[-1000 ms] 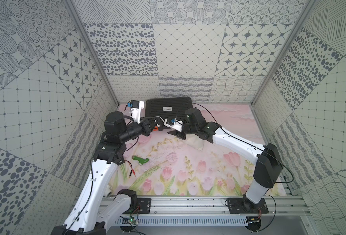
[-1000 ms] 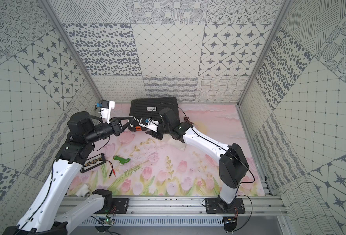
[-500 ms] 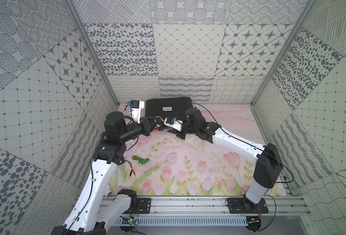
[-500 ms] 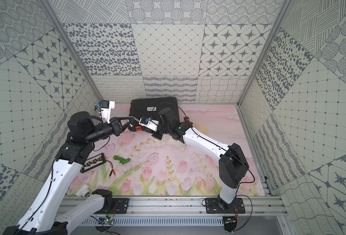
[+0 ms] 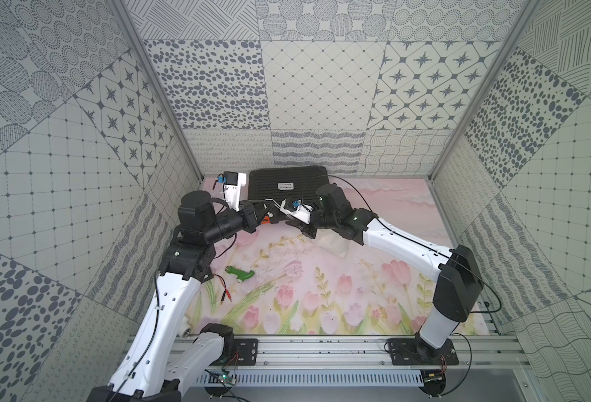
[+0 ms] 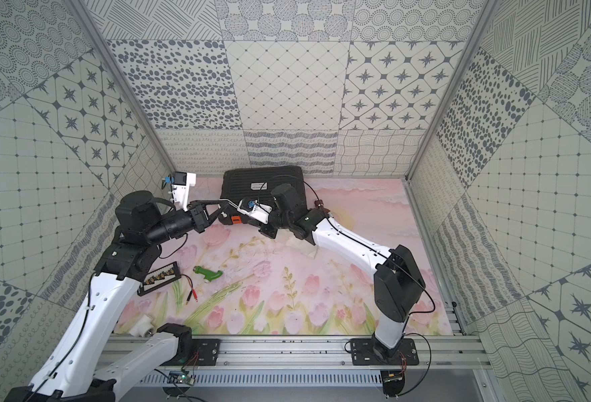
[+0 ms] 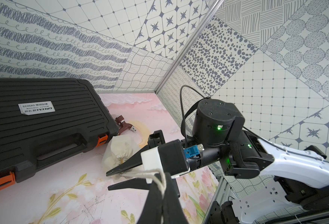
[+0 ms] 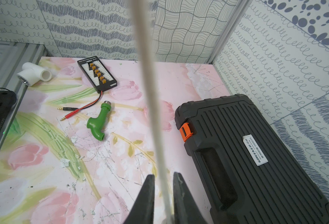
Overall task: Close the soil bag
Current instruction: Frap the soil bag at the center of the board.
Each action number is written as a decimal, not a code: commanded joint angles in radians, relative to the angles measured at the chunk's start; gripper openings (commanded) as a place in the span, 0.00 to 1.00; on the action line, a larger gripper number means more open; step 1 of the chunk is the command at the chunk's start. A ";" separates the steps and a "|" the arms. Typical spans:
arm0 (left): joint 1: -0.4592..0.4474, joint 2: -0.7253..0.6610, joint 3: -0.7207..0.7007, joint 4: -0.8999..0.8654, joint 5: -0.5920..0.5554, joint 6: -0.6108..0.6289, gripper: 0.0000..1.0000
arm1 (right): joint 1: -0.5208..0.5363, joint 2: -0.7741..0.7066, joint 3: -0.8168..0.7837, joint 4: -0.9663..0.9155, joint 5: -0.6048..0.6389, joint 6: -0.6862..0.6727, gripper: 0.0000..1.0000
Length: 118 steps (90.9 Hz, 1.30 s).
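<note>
The soil bag (image 7: pixel 119 149) is a cream cloth pouch lying on the mat beside the black case; in both top views it peeks out under the right arm (image 5: pixel 335 243) (image 6: pixel 301 243). Its pale cords (image 7: pixel 140 174) run from the mouth up to my left gripper (image 7: pixel 162 174), which is shut on them in front of the case (image 5: pixel 268 209). My right gripper (image 8: pixel 163 175) hovers well above the mat near the bag (image 7: pixel 109 180). Its jaws stand a little apart, with one cord (image 8: pixel 154 116) running between them.
A black ribbed case (image 5: pixel 287 184) with orange latches sits at the back. A green pipe fitting (image 5: pixel 240 274), red-tipped leads (image 5: pixel 226 296), a black connector board (image 6: pixel 160 278) and a white pipe tee (image 6: pixel 142 325) lie front left. A brown fitting (image 6: pixel 320 205) lies right of the case.
The right gripper's jaws have narrowed around the cord. Both arms have stayed almost where they were.
</note>
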 commanded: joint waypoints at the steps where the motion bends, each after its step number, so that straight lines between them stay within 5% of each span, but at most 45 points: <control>1: 0.004 -0.004 0.001 0.055 0.018 0.015 0.00 | 0.004 -0.025 0.025 0.047 0.008 0.017 0.15; 49: 0.051 -0.026 0.084 -0.023 -0.052 0.030 0.00 | -0.151 -0.067 -0.278 -0.005 0.345 -0.174 0.02; 68: 0.087 -0.043 0.094 0.017 -0.020 -0.028 0.00 | -0.242 0.001 -0.381 -0.012 0.452 -0.208 0.08; 118: 0.145 -0.063 0.124 0.083 0.028 -0.104 0.00 | -0.273 0.108 -0.393 -0.021 0.601 -0.269 0.15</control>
